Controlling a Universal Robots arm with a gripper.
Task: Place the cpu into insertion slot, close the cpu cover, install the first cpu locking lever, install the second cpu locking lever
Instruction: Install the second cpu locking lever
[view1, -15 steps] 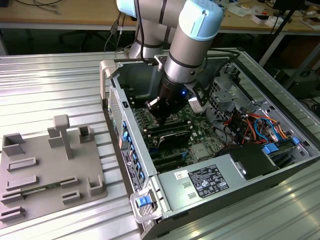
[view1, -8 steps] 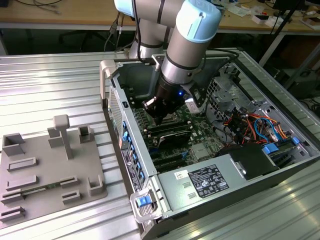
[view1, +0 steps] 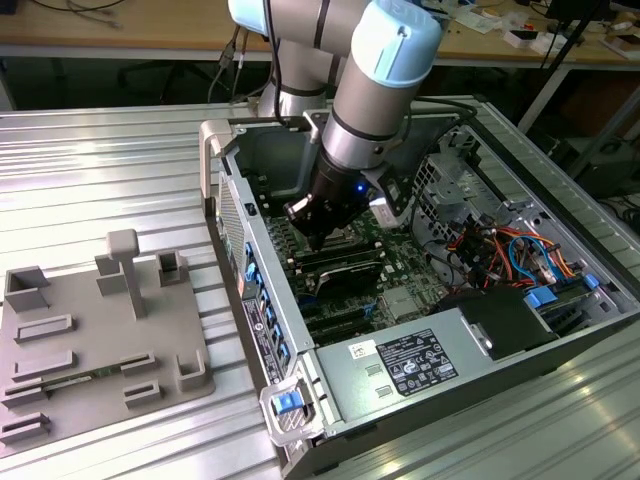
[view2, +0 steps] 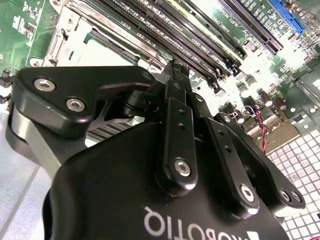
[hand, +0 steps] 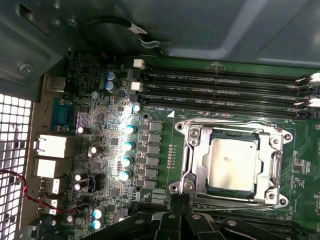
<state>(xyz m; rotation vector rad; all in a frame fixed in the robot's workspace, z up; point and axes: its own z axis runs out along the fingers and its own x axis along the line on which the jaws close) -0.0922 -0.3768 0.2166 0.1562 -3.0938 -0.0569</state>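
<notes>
The cpu (hand: 231, 164) sits in the insertion slot (hand: 189, 165) with the cpu cover (hand: 234, 128) closed over it. The gripper (view2: 176, 67), fingers together and empty, hovers beside the socket; lever status unclear.

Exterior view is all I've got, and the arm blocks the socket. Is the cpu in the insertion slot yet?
Observer: Yes. In the first wrist view the cpu sits flat in the insertion slot.
Operator: And the cpu cover?
Observer: The cpu cover is down, with its frame lying flat around the chip's face.
Operator: Is the claw holding anything?
Observer: No. In the second wrist view the claw is shut with nothing in it, and its tip is near the long memory slots.
</notes>
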